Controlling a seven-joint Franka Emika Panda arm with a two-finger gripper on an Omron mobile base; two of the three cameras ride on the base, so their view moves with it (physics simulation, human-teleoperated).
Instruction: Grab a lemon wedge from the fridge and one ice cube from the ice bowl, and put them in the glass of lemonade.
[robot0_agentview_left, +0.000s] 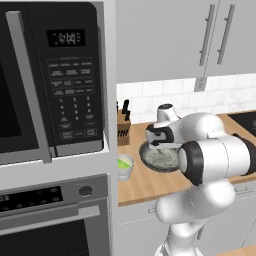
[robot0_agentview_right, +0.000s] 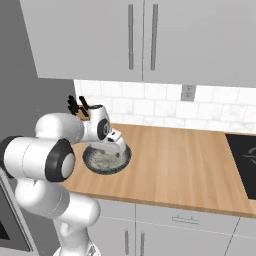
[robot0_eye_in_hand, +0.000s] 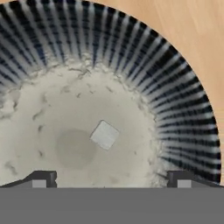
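Note:
The ice bowl (robot0_eye_in_hand: 183, 100) is wide and dark, with a ribbed wall and a whitish speckled floor. One pale square ice cube (robot0_eye_in_hand: 104, 134) lies near its middle. My gripper (robot0_eye_in_hand: 111, 181) hangs open straight above the bowl, holding nothing, its fingertips (robot0_eye_in_hand: 41, 179) spread wide on either side of the cube. From the base, the gripper (robot0_agentview_left: 161, 144) points down over the ice bowl (robot0_agentview_left: 159, 159) on the wooden counter. The glass of lemonade (robot0_agentview_left: 124, 165) stands just left of the bowl. From the right, the gripper (robot0_agentview_right: 116, 148) is over the bowl (robot0_agentview_right: 106, 160). The fridge is out of view, and the lemon wedge is in the glass.
A knife block (robot0_agentview_left: 123, 126) stands behind the bowl against the tiled wall. A microwave (robot0_agentview_left: 50, 75) and an oven (robot0_agentview_left: 50, 215) fill the tall unit on the left. Wall cabinets (robot0_agentview_right: 140, 35) hang above the wooden counter (robot0_agentview_right: 180, 165), and a dark cooktop (robot0_agentview_right: 245, 160) lies at the far right.

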